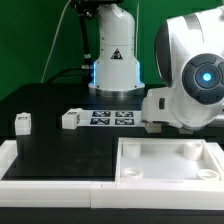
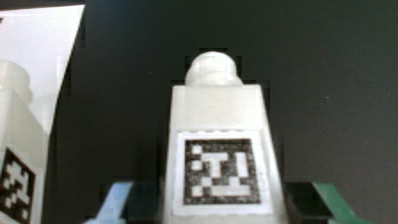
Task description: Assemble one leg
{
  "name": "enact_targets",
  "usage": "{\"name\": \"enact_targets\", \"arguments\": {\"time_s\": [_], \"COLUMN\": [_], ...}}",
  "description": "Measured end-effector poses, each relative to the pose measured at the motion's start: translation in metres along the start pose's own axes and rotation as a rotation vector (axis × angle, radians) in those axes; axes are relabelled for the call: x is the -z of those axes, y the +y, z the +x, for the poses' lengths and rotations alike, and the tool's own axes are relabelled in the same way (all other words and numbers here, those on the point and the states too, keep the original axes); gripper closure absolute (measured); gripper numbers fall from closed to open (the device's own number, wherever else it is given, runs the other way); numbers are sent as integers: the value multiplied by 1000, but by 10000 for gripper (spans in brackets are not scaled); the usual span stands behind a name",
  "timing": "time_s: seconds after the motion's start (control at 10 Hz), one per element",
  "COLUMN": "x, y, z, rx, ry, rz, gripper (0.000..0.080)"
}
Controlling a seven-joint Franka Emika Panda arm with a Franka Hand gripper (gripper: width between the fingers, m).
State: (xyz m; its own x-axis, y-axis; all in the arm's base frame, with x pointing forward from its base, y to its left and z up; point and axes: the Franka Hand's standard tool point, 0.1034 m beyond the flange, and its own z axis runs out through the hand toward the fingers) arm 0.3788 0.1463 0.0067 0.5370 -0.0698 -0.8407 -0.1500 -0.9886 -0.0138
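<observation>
In the wrist view a white leg with a black-and-white tag on its face lies on the black table, its round peg pointing away. My gripper is closed on the leg's near end. Its fingers stand on either side pressed against the leg. A second leg lies beside it at the frame's edge. In the exterior view two more legs lie at the left. The arm's body hides the gripper and the gripped leg there.
The large white square tray-like part with round corner sockets lies at the front right. The marker board lies mid-table. A white raised border runs along the front left. The robot base stands at the back.
</observation>
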Motion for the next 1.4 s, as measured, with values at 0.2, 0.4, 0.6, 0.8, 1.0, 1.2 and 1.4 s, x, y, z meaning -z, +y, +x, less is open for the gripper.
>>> {"name": "enact_targets", "arguments": {"time_s": [0.2, 0.4, 0.6, 0.8, 1.0, 1.2, 1.4], "x": [18, 47, 75, 66, 79, 84, 98], "y": [0, 3, 3, 3, -4, -5, 5], "z": [-14, -44, -67, -60, -52, -49, -37], "rx": [6, 14, 24, 20, 29, 40, 67], "ry": [-13, -18, 25, 28, 342, 609, 817], "rz": [-4, -8, -7, -7, 25, 44, 34], "gripper": [509, 508, 508, 508, 508, 508, 508]}}
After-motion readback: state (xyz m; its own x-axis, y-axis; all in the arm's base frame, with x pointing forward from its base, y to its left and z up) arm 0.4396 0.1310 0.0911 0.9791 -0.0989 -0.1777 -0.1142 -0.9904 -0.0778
